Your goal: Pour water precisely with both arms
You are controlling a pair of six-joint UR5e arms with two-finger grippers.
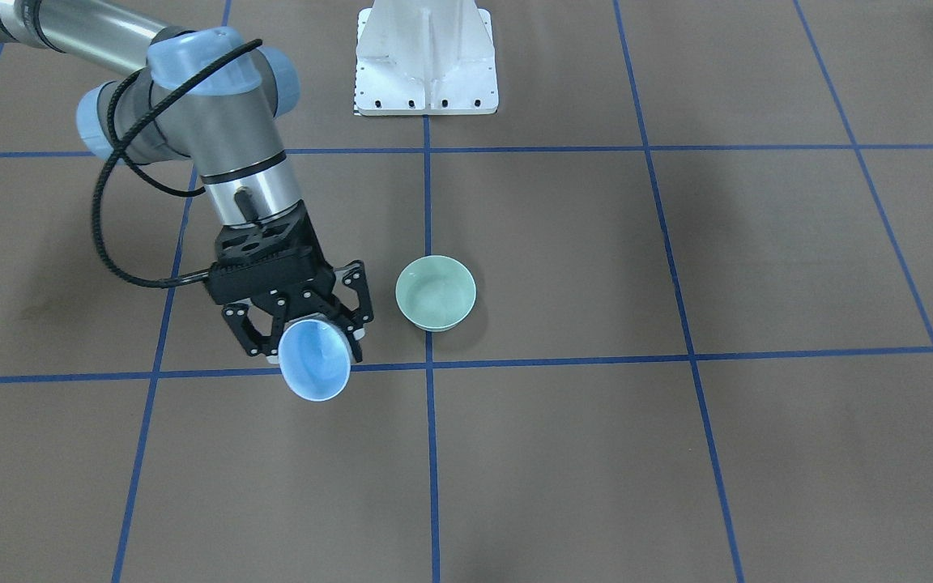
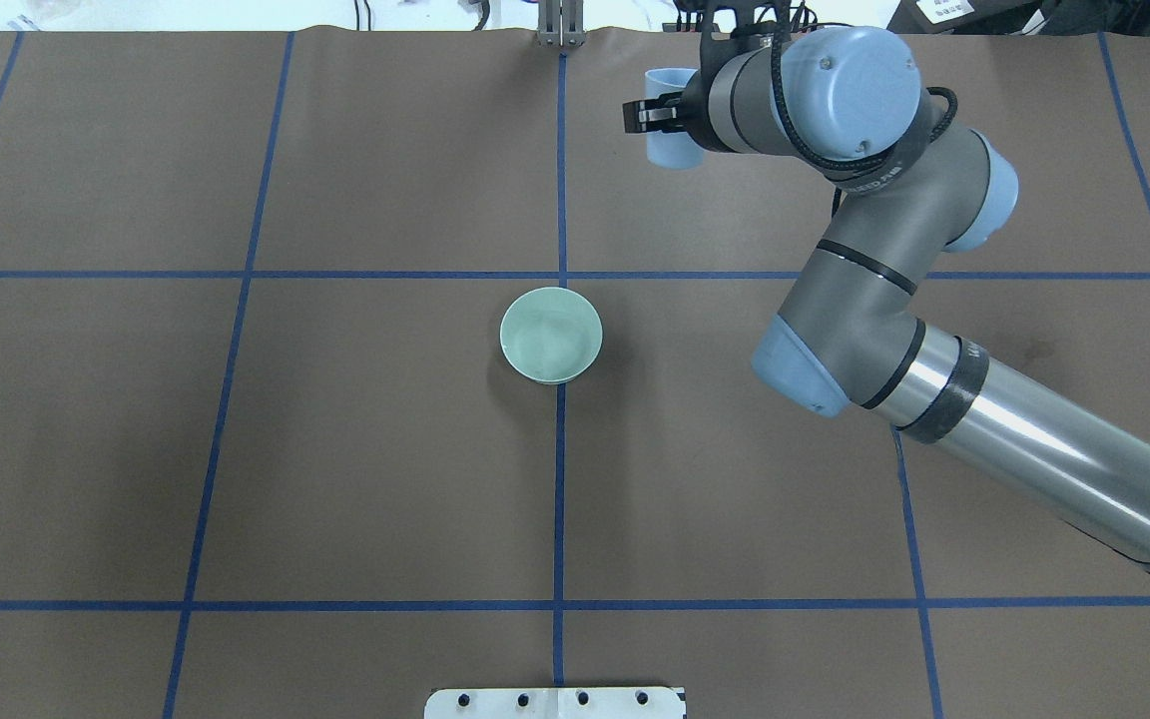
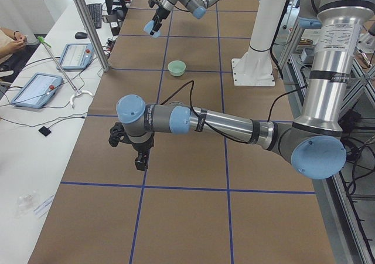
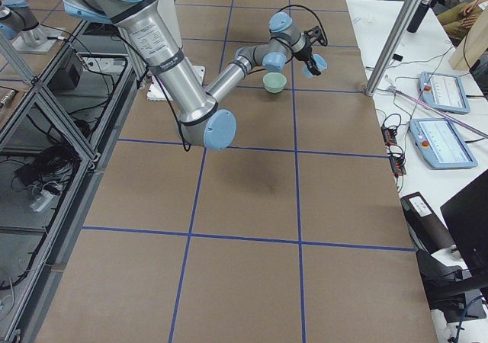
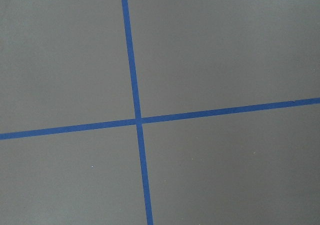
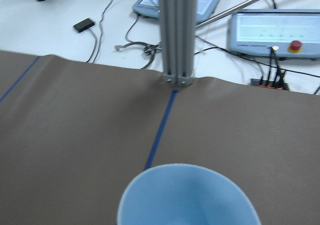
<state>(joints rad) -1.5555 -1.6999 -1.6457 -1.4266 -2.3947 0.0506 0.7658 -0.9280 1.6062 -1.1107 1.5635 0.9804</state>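
Observation:
My right gripper point(image 1: 310, 330) is shut on a pale blue cup point(image 1: 315, 361) and holds it above the table, tilted so its mouth faces away from my base. The cup also shows in the overhead view point(image 2: 673, 150) and fills the bottom of the right wrist view point(image 6: 187, 197). A pale green bowl point(image 1: 436, 291) stands upright near the table's middle point(image 2: 551, 335), apart from the cup. My left gripper point(image 3: 140, 162) shows only in the exterior left view, pointing down over bare table far from the bowl; it is open.
The white bolted pedestal point(image 1: 426, 65) stands at my base. An aluminium post point(image 6: 175, 35) rises at the table's far edge, with control tablets point(image 6: 275, 32) and cables beyond it. Blue tape lines point(image 5: 137, 120) grid the brown table.

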